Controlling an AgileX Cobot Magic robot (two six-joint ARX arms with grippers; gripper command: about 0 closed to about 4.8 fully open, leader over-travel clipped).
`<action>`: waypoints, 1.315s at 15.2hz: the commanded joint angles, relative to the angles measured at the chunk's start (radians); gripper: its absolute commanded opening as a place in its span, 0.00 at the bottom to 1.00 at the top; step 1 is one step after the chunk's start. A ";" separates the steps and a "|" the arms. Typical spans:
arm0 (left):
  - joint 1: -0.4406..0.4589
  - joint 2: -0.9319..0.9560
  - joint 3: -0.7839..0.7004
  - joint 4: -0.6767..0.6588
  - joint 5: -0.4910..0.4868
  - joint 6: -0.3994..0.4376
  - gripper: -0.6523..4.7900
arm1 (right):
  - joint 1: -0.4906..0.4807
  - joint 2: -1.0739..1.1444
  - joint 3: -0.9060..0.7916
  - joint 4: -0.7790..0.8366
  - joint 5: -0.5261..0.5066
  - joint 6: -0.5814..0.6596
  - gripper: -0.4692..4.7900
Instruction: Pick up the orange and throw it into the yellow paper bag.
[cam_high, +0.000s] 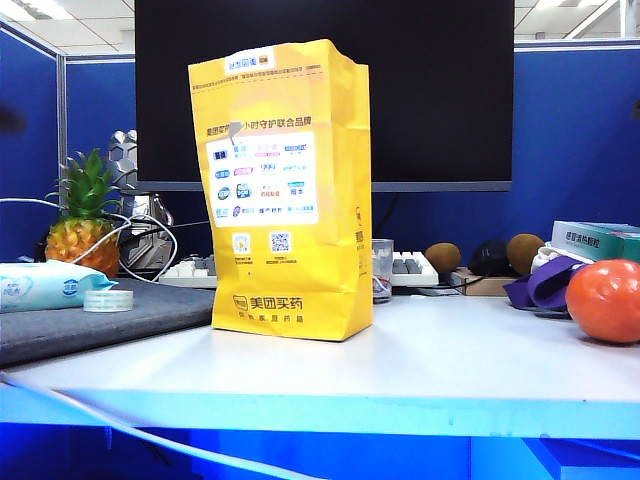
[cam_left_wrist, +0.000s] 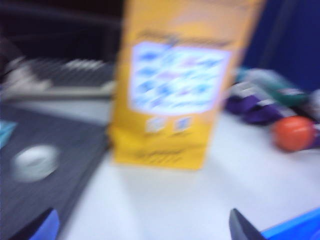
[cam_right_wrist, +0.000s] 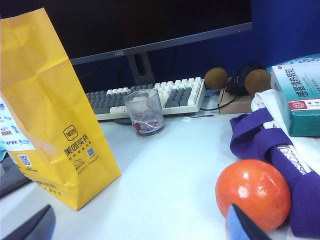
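**Orange on the worktop, both grippers released**

On the white worktop the yellow paper bag stands upright, a little left of the middle in the exterior view, with its white panel of logos facing the camera. The orange lies at the far right of that view, well apart from the bag, and it is touching a purple cloth just behind it. In the right wrist view the orange is close in front of the camera, resting against the same purple cloth.

The right gripper is held level well above the worktop; only the tips of its fingers show at the edge of the picture. They stand wide apart and hold nothing. One tip covers a part of the orange in the picture; I cannot tell if it touches it.

The left gripper is also released, its dark fingers far apart and empty. Its picture is blurred, but the bag is in front of it and the orange is off to the side.

Behind the bag are a keyboard, a clear cup and two kiwis. A pineapple stands at the far left, and a roll of tape lies on a grey mat.
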 joint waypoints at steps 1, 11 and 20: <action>0.001 -0.001 0.022 0.046 -0.033 -0.024 1.00 | 0.001 0.000 -0.007 0.103 -0.002 -0.013 1.00; 0.001 0.532 0.465 0.085 -0.003 0.113 1.00 | 0.000 0.303 0.252 0.181 0.185 -0.174 1.00; -0.072 0.982 0.912 -0.169 0.369 0.187 1.00 | -0.015 0.967 0.745 -0.344 0.240 -0.274 1.00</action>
